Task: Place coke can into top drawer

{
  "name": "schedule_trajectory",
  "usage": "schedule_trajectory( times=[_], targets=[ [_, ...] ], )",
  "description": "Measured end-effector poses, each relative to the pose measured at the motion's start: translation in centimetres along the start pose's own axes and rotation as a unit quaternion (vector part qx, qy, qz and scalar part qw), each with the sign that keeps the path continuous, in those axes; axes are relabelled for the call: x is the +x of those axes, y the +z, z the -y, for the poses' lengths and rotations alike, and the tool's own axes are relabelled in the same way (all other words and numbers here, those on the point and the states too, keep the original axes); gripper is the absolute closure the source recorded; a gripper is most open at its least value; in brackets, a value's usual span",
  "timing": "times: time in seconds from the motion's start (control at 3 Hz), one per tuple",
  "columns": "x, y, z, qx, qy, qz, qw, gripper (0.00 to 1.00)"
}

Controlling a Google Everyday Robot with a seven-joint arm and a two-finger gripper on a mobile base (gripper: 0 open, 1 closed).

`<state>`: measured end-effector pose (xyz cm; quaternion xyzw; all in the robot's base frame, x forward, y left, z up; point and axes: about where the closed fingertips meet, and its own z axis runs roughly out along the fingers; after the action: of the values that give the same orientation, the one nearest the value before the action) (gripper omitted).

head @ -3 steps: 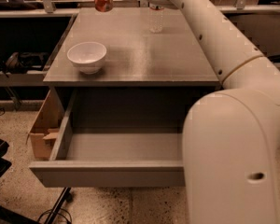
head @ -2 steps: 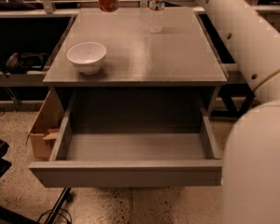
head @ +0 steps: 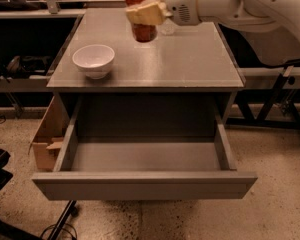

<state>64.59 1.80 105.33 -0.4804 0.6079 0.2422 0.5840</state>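
Note:
The coke can (head: 143, 32) is red-orange with a silver top. It hangs in the air above the back of the grey cabinet top (head: 190, 64). My gripper (head: 146, 11) reaches in from the upper right and is shut on the can, with a cream finger (head: 142, 14) across its upper part. The top drawer (head: 145, 156) is pulled wide open below the cabinet top, and its grey inside holds nothing. The can is well behind and above the drawer opening.
A white bowl (head: 93, 60) sits on the left of the cabinet top. A clear plastic bottle (head: 167, 28) shows partly behind the gripper. A brown cardboard box (head: 46, 136) stands left of the drawer. Metal frames run on both sides.
The arm has swung away from the lower right, uncovering the drawer. The gripper has carried the can from the far back edge forward over the cabinet top.

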Motion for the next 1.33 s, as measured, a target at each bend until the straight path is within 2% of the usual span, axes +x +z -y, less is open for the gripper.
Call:
schedule_trajectory(
  times=[0.33,0.67,1.0,1.33],
  targets=[
    [4.1,-5.6,-2.9,0.022,0.048,-0.036,0.9979,1.00],
    [9.9,-7.3,-4.9,0.033,0.082,-0.064,0.9940,1.00],
    [16.8,-7.7,-4.9,0.052,0.107,-0.070,0.9904,1.00],
    [22.9,-7.1,-4.6,0.050,0.135,-0.057,0.9879,1.00]
  ],
)
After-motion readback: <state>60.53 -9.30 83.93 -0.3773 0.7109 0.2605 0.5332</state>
